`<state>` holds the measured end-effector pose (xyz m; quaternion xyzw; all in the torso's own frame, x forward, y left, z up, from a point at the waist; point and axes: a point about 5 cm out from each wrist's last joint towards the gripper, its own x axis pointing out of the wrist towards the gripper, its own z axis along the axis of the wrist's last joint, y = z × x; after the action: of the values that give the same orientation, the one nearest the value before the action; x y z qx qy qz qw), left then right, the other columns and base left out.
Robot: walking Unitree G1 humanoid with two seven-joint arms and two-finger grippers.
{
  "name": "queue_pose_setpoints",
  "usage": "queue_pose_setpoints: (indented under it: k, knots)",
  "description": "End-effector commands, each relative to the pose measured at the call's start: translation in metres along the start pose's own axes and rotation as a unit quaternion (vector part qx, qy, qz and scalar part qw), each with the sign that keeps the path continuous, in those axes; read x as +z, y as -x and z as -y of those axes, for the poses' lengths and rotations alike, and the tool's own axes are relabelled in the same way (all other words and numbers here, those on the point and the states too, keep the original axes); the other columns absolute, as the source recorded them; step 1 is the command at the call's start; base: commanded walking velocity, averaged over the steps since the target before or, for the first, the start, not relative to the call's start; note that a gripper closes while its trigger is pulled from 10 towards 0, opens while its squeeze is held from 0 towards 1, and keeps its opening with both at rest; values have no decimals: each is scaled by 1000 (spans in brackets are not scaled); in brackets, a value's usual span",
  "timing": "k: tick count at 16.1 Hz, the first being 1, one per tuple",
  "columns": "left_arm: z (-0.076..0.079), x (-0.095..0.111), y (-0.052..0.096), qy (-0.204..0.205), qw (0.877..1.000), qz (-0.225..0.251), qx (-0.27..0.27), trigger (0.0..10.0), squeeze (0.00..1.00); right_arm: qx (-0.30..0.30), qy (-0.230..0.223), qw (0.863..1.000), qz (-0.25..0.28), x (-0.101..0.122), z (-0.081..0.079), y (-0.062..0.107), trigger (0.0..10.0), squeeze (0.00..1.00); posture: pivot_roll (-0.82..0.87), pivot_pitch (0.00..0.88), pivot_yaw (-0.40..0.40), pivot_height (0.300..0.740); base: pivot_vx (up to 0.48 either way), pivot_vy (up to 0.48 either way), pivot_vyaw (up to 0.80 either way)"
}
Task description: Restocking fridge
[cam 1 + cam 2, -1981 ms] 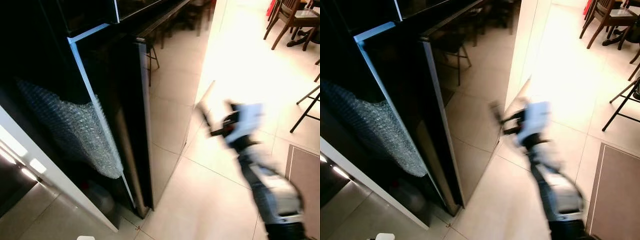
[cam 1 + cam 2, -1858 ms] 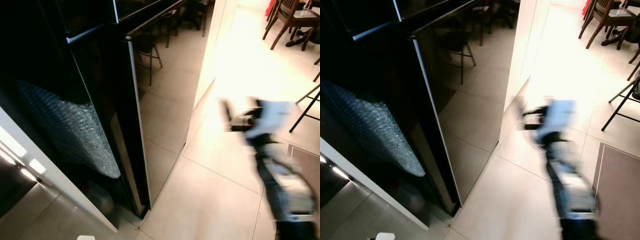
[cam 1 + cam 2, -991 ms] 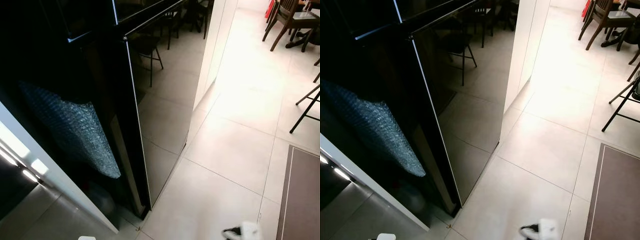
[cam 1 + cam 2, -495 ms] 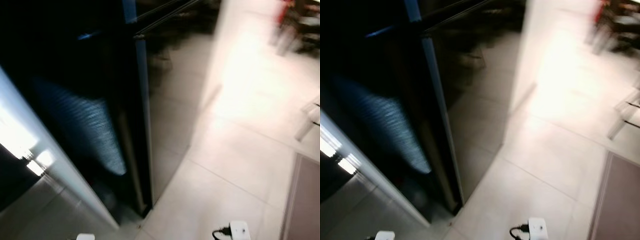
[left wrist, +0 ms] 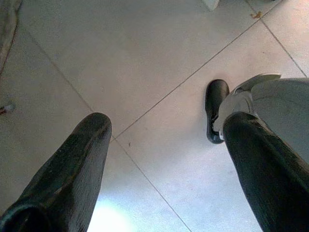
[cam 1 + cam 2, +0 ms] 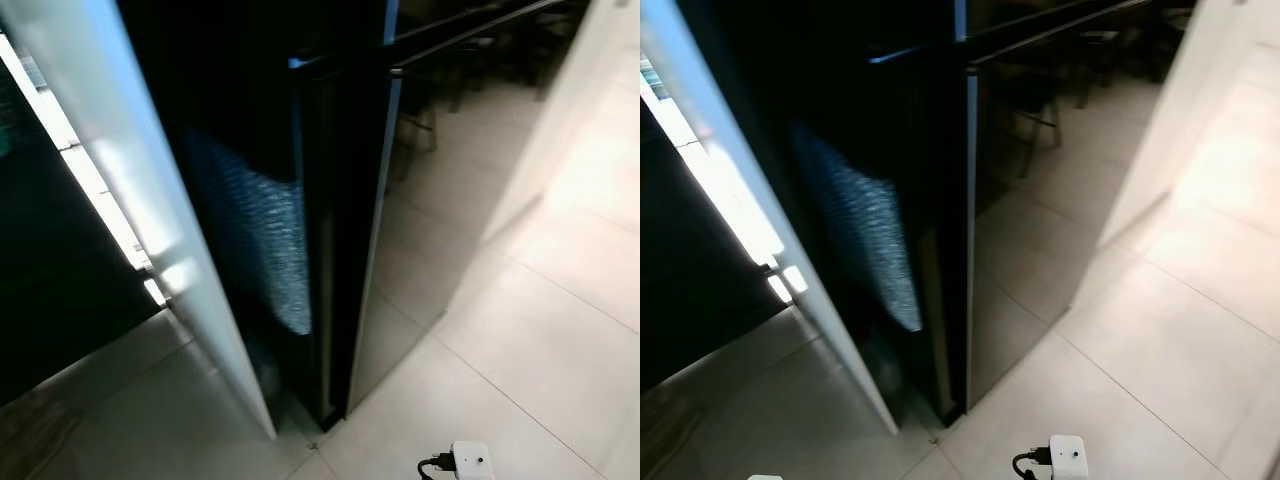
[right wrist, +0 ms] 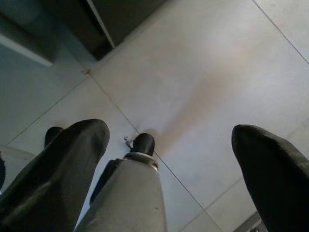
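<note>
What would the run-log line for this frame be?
scene: black fridge door shut, bubble wrap beside it | left gripper: open, idle over floor tiles | right gripper: open, idle | holding: nothing

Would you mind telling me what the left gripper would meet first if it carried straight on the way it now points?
Most likely the tiled floor: the left gripper, jaws open, points down at bare tiles, with the robot's foot just beside that line.

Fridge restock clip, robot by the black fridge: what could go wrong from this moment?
The black fridge door is nearly shut, so nothing is reachable inside yet. Both grippers hang low, the left gripper and right gripper open and holding nothing. Blurred head views could spoil aim at the door edge.
</note>
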<state>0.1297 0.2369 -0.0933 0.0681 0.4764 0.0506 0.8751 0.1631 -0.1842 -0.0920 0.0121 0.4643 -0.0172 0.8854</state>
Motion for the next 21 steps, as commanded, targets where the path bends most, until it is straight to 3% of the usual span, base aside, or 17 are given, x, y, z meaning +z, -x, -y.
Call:
queue_pose_setpoints:
  k: [1, 7, 21]
  knots:
    - [-2, -7, 2, -2, 1000, -12, -2, 10000, 0, 7, 5, 1000, -11, -6, -3, 1, 10000, 0, 12, 30, 9, 740, 0, 0, 650]
    - [0, -7, 2, -6, 1000, -11, -5, 10000, 0, 14, 35, 999, -17, -6, -2, 1, 10000, 0, 28, 4, -2, 740, 0, 0, 783]
    - [3, -9, 2, 5, 1000, -21, 4, 10000, 0, 29, 54, 998, -24, -4, -2, 0, 10000, 0, 36, 0, -8, 740, 0, 0, 800]
